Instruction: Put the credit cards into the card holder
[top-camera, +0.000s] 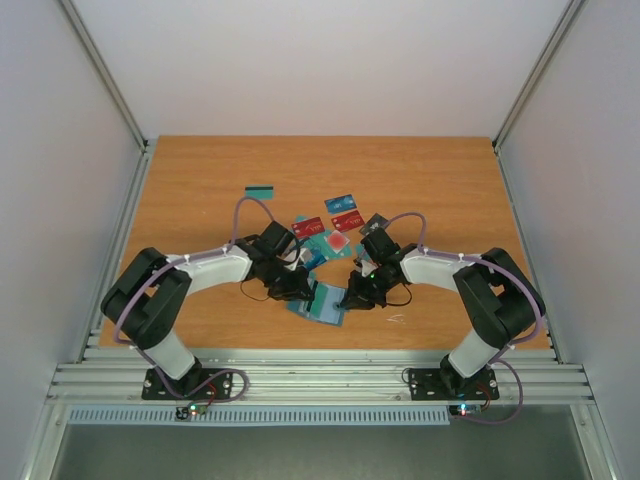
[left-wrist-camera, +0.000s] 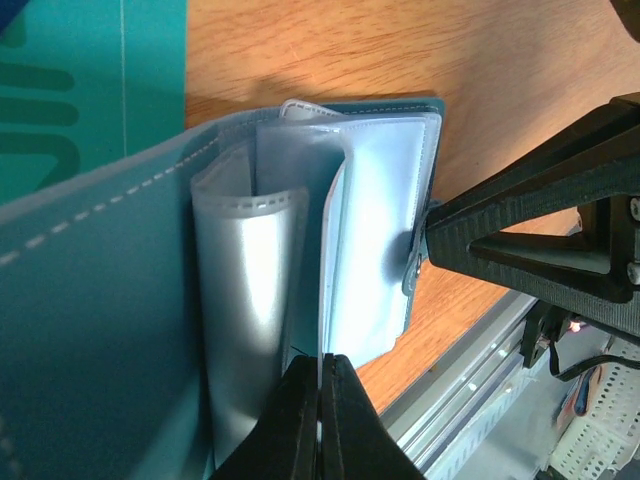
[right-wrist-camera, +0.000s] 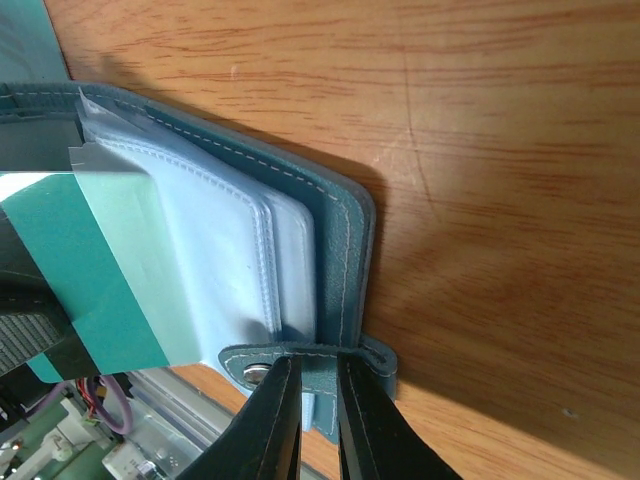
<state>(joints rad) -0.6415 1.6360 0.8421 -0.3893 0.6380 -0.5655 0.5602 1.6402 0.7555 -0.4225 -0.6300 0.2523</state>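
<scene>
You hold the card holder (left-wrist-camera: 90, 330) open for loading: left gripper (left-wrist-camera: 320, 400) squeezed on a sleeve (left-wrist-camera: 375, 240), right gripper (right-wrist-camera: 312, 405) pinching its tab (right-wrist-camera: 300, 352).

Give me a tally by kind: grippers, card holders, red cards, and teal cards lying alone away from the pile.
Grippers: 2, left gripper and right gripper
Card holder: 1
Red cards: 2
Lone teal card: 1
Total: 6
</scene>
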